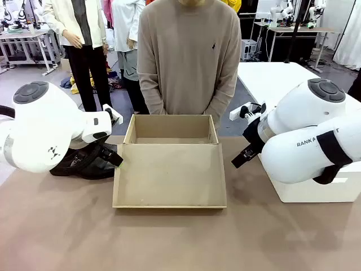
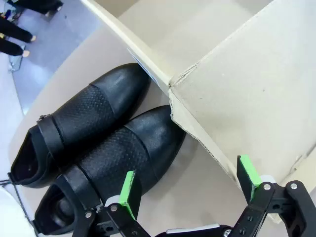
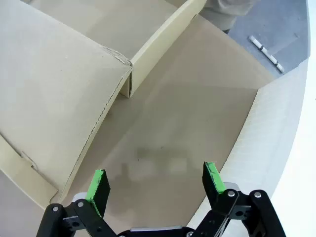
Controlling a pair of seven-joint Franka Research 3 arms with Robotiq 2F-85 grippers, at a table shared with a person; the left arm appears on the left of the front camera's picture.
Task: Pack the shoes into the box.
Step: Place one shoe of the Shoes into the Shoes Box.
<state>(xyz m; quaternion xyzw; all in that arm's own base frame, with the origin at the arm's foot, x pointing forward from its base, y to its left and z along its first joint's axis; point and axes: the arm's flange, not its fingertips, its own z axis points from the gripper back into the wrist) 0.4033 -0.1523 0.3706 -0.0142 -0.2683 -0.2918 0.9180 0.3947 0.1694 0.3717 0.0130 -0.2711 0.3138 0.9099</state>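
Where the left arm [image 1: 39, 132] enters at the left edge of the front view, its wrist bends down toward the table [image 1: 169, 243]. The left gripper [image 2: 188, 185] hangs low by the box's left corner.

Left wrist view: jaws spread wide, nothing between them, nothing gripped. One green pad [image 2: 129, 195] sits lower middle of the frame, over the side of the nearer shoe; contact unclear. The other pad is at lower right, in front of the lid flap [image 2: 256, 89].

The shoes [image 2: 94, 148] lie side by side in the left half of that frame, toes pointing at the corner of the box [image 1: 169, 129]. Their straps and one small buckle show. In the front view they sit centre left, just beside the box and partly behind the left arm. The box is centre frame, open, with the flap laid flat toward the camera.

The right arm [image 1: 316, 130] takes the right side of the front view, elbow folded over a white box [image 1: 316, 192]. The right gripper [image 3: 155, 183] has its jaws wide apart too and is empty. It is above bare table, between the tan box at upper left and the white box at the right edge.

Writing: "RANKA" on the right arm's link.

A person [image 1: 189, 56] stands top centre behind the box, arms down in front.
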